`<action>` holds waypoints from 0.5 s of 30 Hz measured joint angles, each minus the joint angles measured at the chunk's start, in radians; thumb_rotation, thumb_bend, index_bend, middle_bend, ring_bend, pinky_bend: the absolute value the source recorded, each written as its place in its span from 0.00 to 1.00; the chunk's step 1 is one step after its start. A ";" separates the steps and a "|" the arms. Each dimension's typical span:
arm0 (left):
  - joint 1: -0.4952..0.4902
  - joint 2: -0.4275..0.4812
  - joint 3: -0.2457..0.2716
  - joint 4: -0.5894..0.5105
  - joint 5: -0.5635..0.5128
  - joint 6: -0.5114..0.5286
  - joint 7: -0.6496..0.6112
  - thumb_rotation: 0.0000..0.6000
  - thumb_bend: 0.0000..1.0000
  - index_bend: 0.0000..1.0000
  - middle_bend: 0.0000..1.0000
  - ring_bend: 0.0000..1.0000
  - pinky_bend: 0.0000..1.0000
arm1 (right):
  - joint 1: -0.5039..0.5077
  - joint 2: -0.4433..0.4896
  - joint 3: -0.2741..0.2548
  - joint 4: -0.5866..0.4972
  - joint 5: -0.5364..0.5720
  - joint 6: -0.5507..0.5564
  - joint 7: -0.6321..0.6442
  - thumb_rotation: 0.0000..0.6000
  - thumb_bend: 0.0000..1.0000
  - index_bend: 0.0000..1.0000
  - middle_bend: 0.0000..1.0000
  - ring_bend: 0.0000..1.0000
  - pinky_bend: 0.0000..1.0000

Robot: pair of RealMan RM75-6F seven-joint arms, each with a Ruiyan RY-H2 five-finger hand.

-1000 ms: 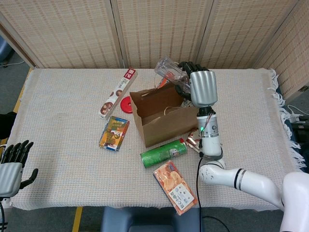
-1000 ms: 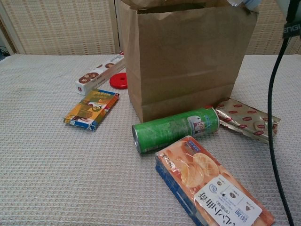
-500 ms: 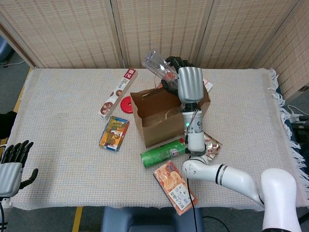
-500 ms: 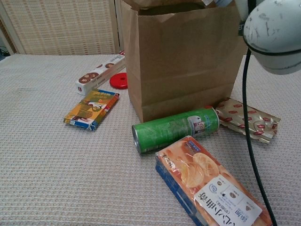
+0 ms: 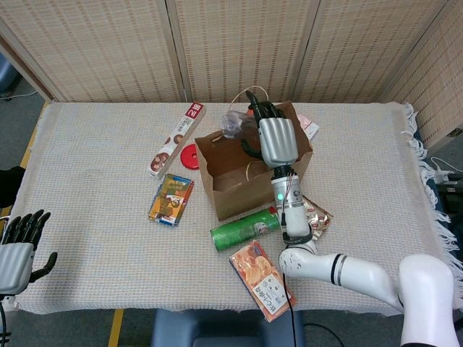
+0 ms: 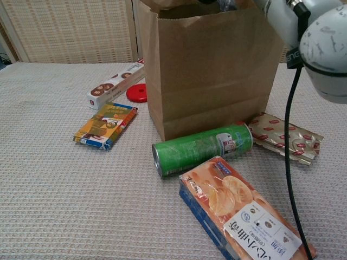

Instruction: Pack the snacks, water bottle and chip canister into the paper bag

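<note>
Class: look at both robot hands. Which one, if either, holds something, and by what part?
Neither: the right hand has just released the clear water bottle into the open paper bag. The left hand holds nothing.

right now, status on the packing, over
Right hand has just released water bottle into paper bag mouth. Left hand open, idle. Chip canister and snacks unpacked.

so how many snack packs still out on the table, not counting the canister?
5: long cookie box back left, colorful box left of the paper bag, gold pack at its right, orange box in front, pink-and-white pack behind the bag. Bag may hide more.
</note>
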 measured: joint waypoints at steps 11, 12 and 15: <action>0.003 -0.001 0.004 0.002 0.009 0.007 0.001 1.00 0.37 0.00 0.00 0.00 0.00 | -0.160 0.206 -0.027 -0.363 -0.044 0.080 0.013 1.00 0.13 0.05 0.24 0.14 0.23; 0.003 -0.001 0.004 0.003 0.010 0.008 0.002 1.00 0.37 0.00 0.00 0.00 0.00 | -0.195 0.249 -0.042 -0.415 -0.058 0.089 0.021 1.00 0.13 0.05 0.24 0.14 0.22; 0.004 -0.002 0.005 0.002 0.010 0.010 0.007 1.00 0.37 0.00 0.00 0.00 0.00 | -0.292 0.370 -0.096 -0.523 -0.102 0.099 0.052 1.00 0.13 0.06 0.24 0.14 0.21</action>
